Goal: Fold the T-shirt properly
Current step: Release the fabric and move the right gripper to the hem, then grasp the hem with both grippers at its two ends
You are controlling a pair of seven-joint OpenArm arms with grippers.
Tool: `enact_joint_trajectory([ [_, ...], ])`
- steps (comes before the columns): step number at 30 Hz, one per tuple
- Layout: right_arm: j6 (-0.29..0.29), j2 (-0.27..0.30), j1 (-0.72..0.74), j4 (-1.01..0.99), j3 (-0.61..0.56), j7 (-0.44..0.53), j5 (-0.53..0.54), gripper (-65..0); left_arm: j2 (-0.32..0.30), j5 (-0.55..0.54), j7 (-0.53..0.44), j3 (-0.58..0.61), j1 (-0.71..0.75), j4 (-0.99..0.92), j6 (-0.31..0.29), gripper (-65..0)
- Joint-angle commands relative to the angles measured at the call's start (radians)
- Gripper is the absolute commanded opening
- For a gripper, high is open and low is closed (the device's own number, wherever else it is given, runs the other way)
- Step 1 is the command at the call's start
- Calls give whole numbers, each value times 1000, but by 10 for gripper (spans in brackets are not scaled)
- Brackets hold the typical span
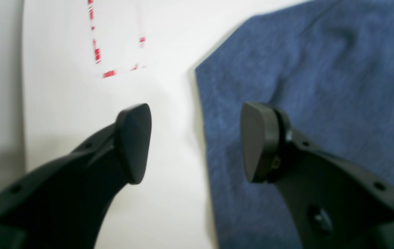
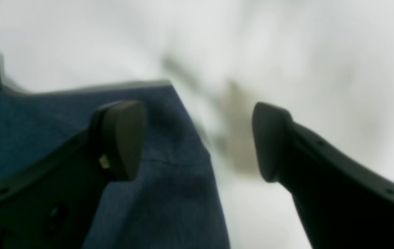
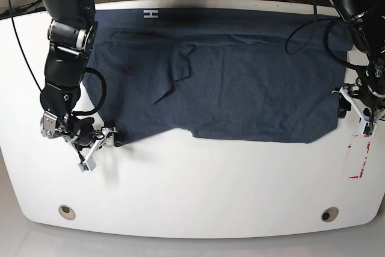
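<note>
In the left wrist view, the left pincer [image 1: 197, 143] is seen open over the T-shirt [image 1: 321, 86] edge; in the right wrist view, the right pincer [image 2: 198, 141] is likewise open; in the base view, the T-shirt is spread on the white bench [image 3: 192, 191]

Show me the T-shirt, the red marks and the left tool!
T-shirt [image 3: 240, 94], base view, middle of the cloth.
Red marks [image 1: 97, 54], left wrist view, a red stripe.
Left tool [image 1: 196, 143], left wrist view, gap between its tips.

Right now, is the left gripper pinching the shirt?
No, the left gripper is open, with one finger over the shirt.
</note>
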Motion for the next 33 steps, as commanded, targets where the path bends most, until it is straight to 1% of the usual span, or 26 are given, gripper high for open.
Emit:
enact_joint_trajectory([
  [1, 2, 18, 57, -90, -27, 83, 17, -184, -17, -10, -44, -3, -16, -6, 33, -268],
  [4, 2, 18, 59, -116, -42, 98, 15, -184, -17, -10, -50, -3, -20, -29, 65, -267],
  [7, 2, 11, 57, -116, -42, 98, 15, -184, -17, -10, -50, -3, -55, -64, 88, -265],
  [10, 2, 7, 37, -117, -42, 97, 21, -185, -20, -10, -51, -5, -82, -114, 109, -247],
  [12, 2, -12, 28, -117, -42, 97, 15, -198, -22, -10, -67, -5, -98, -141, 155, -226],
  [14, 2, -18, 25, -117, -42, 97, 15, -255, -22, -10, -99, -5, -106, -170, 201, -208],
  [16, 2, -24, 23, -117, -42, 97, 15, -342, -22, -10, -133, 1, -108, -209, 237, -186],
  [18, 2, -24, 23, -117, -42, 97, 15, -444, -23, -10, -169, 3, -123, -259, 266, -167],
  [21, 2, -24, 22, -117, -42, 97, 15, -558, -23, -10, -211, 3, -169, -354, 289, -161],
  [22, 2, -25, 22, -117, -42, 97, 15, -579, -25, -10, -217, 3, -178, -381, 289, -161],
  [24, 2, -25, 22, -117, -42, 97, 15, -614, -40, -10, -237, 3, -204, -453, 289, -162],
  [25, 2, -25, 22, -117, -42, 97, 15, -618, -46, -10, -249, 3, -215, -485, 287, -162],
  [28, 2, -25, 22, -117, -42, 97, 15, -618, -48, -10, -288, 8, -250, -574, 286, -162],
  [33, 2, -25, 22, -117, -42, 97, 15, -620, -51, -13, -354, 89, -293, -683, 284, -164],
])
